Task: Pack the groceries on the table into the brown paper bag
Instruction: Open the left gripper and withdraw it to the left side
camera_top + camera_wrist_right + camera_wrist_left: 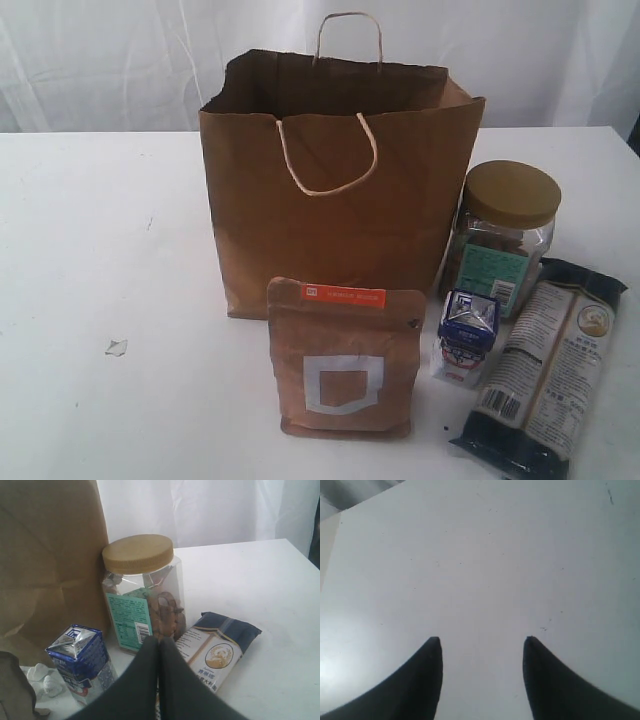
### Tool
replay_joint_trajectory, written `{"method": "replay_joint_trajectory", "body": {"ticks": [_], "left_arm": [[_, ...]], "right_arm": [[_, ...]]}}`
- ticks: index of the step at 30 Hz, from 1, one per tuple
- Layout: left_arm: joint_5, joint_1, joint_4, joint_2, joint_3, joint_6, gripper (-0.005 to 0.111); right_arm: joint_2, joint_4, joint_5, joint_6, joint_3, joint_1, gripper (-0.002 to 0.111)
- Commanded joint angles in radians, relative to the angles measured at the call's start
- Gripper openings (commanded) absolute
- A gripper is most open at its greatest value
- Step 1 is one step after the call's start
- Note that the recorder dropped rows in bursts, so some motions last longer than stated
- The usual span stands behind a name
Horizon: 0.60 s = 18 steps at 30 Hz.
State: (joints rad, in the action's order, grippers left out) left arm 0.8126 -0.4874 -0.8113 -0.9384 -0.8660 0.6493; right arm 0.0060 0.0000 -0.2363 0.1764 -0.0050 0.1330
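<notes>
Right gripper [159,641] is pinched shut and empty. Left gripper [482,640] has its fingers apart over bare table [480,555], holding nothing. The pouch [343,360] stands just before the bag [340,190]; it is likely soft and light, best pinched at its flat top seam. The carton [466,338] and packet [550,370] sit off the bag's right corner. The jar [503,240] sits against the bag's right wall and looks rigid and slick.

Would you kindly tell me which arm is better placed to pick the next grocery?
Probably right: the right tool, shut, faces the gold-lidded clear jar and small blue-white carton, while the left tool sees only bare white tabletop.
</notes>
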Motion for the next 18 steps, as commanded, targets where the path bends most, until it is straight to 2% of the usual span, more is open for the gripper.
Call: {"method": "replay_joint_trajectory", "body": {"ticks": [1, 4, 6, 11, 14, 18], "left_arm": [[-0.149, 0.009, 0.072, 0.019, 0.065, 0.125, 0.053], [-0.286, 0.036, 0.276, 0.019, 0.101, 0.125, 0.053], [-0.383, 0.052, 0.357, 0.019, 0.135, 0.125, 0.053], [-0.566, 0.080, 0.471, 0.019, 0.231, 0.113, 0.053], [-0.627, 0.086, 0.512, 0.019, 0.280, 0.111, 0.053], [-0.625, 0.086, 0.539, 0.019, 0.329, 0.111, 0.053]], "right_arm": [[-0.006, 0.000, 0.007, 0.003, 0.005, -0.004, 0.000], [-0.006, 0.000, 0.007, 0.003, 0.005, -0.004, 0.000], [-0.006, 0.000, 0.007, 0.003, 0.005, -0.004, 0.000], [-0.006, 0.000, 0.007, 0.003, 0.005, -0.004, 0.000], [-0.006, 0.000, 0.007, 0.003, 0.005, -0.004, 0.000], [-0.006, 0.000, 0.007, 0.003, 0.005, -0.004, 0.000]]}}
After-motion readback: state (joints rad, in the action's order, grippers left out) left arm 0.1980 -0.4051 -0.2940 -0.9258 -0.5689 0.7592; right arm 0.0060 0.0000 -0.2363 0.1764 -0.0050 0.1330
